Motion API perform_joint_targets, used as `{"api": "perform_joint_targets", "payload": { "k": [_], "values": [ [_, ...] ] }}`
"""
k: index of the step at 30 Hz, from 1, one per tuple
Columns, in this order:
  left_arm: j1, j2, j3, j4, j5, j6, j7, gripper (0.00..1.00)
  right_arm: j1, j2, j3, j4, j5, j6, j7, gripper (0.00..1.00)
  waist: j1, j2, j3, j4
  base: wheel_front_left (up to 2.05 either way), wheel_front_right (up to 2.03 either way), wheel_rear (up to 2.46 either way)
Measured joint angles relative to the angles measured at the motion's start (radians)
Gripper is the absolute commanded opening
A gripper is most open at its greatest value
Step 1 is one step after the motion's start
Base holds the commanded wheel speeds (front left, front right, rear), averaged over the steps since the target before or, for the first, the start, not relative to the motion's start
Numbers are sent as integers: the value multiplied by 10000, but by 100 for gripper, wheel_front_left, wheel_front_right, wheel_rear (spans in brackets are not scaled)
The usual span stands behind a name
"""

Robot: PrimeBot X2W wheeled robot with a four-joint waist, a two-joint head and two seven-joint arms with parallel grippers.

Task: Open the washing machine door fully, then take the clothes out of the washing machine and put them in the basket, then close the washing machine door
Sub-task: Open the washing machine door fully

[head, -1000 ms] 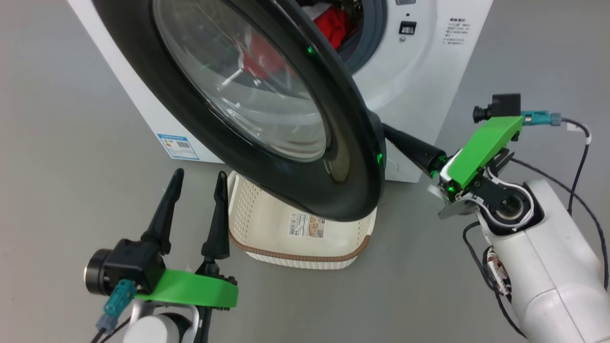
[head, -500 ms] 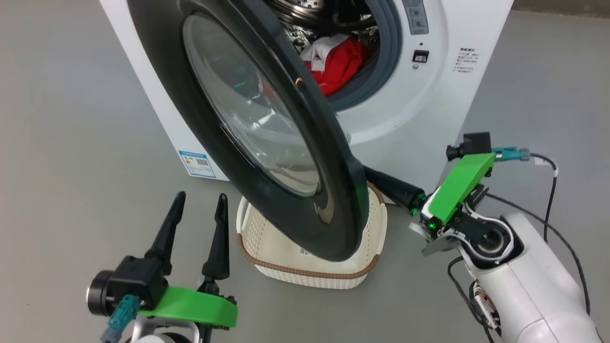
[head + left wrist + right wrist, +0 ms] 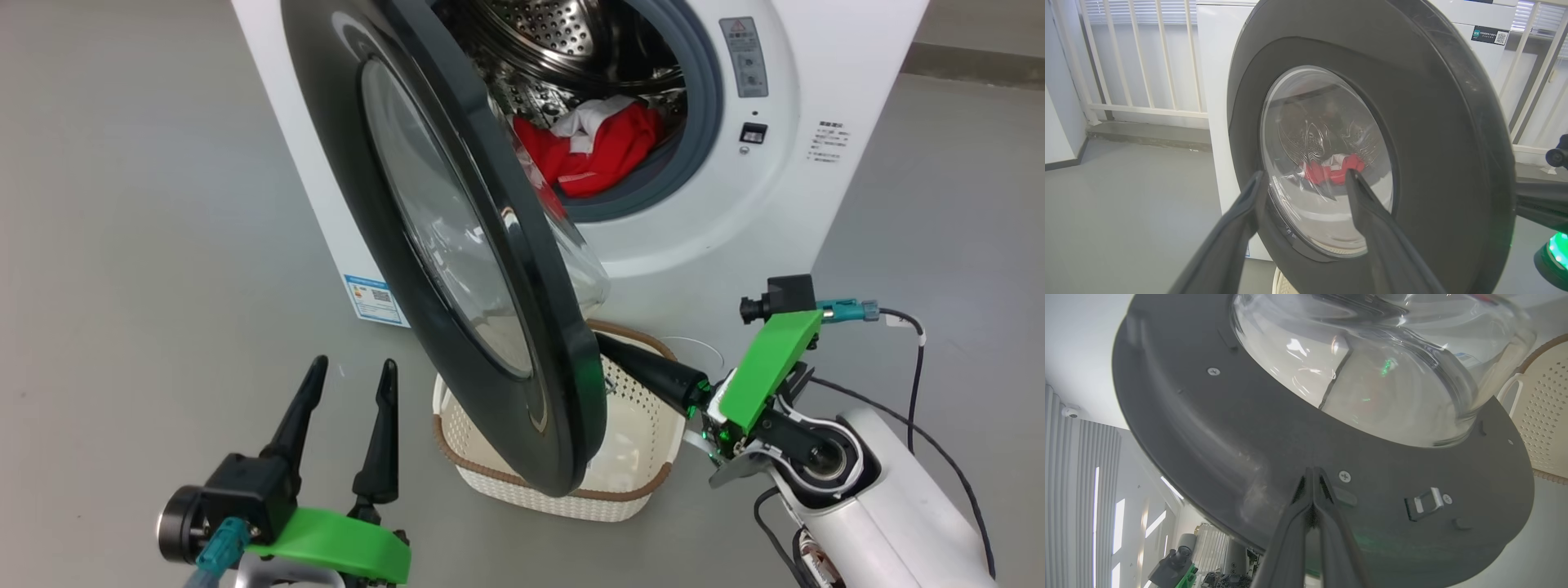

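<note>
Pressing on the inner face of the washing machine door point(image 3: 1208, 428), just beside a screw point(image 3: 1344, 476), the right gripper point(image 3: 1312, 474) has its fingers closed together, nothing between them. The door stands ajar, overhanging the basket point(image 3: 563, 495). The left gripper point(image 3: 353, 369) hovers on the door's outer side, spread wide, empty. The clothes point(image 3: 596, 155) lie inside the washing machine point(image 3: 816, 73), well apart from both grippers.
</note>
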Motion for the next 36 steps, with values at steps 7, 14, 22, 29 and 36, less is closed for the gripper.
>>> {"api": "perform_joint_targets", "payload": {
  "k": [7,14,22,29,36],
  "values": [
    [165,35,-19,-23,-23,88,81,100,174,15,272,-226,286,0,17,0,0,0,-105,364,0,0,0],
    [167,69,-42,-56,-88,90,94,100,189,-12,445,-316,353,0,15,0,0,0,-144,708,0,0,0],
    [196,115,-92,-119,-104,174,182,100,314,-10,826,-382,583,2,0,0,0,0,-216,1138,0,0,0],
    [210,196,-128,-174,-159,178,194,100,314,-2,1168,-416,738,2,-121,0,0,0,-226,1416,0,0,0],
    [330,211,-192,-230,-182,211,194,100,314,-8,1411,-424,1020,2,-211,0,0,0,-149,1630,0,0,0]
  ]
}}
